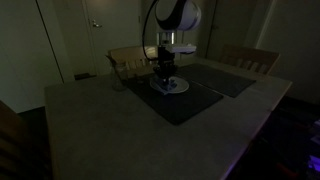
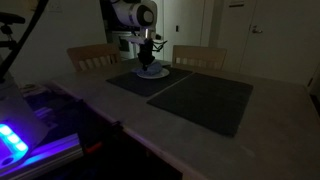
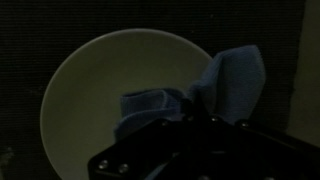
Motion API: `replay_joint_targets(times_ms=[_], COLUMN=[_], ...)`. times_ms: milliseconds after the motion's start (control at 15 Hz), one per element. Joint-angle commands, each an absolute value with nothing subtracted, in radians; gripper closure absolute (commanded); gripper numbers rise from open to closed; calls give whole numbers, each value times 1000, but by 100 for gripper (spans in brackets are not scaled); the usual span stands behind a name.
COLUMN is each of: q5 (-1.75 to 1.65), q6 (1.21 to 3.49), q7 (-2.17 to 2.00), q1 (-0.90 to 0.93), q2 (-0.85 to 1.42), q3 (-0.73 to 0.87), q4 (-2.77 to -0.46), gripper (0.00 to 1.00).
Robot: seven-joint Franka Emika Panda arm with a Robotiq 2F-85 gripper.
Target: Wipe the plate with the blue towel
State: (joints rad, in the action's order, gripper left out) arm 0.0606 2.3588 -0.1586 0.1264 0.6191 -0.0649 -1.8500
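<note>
A pale round plate (image 3: 100, 70) lies on a dark placemat; it also shows in both exterior views (image 1: 180, 88) (image 2: 160, 72). A blue towel (image 3: 225, 80) lies bunched on the plate's right part, directly under my gripper. My gripper (image 3: 185, 118) points straight down onto the plate, and it shows in both exterior views (image 1: 166, 76) (image 2: 148, 62). Its dark body hides the fingertips, which seem pressed into the towel. The scene is very dim.
Two dark placemats (image 1: 190, 105) (image 2: 205, 100) lie on the grey table (image 1: 90, 120). Wooden chairs (image 1: 250, 58) (image 2: 92, 55) stand at the table's far side. A lit device (image 2: 15, 140) glows at the near edge.
</note>
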Motion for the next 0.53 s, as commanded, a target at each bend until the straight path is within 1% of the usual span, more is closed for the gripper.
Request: replay_joint_targets(times_ms=[0,467], q5=[77,54], q6=[2437,2519], q7=[-138,-168], q1=[107,98], q2=[623,619], q3=[-62,-14], q4=[-1860,-1897], gripper=[99,99])
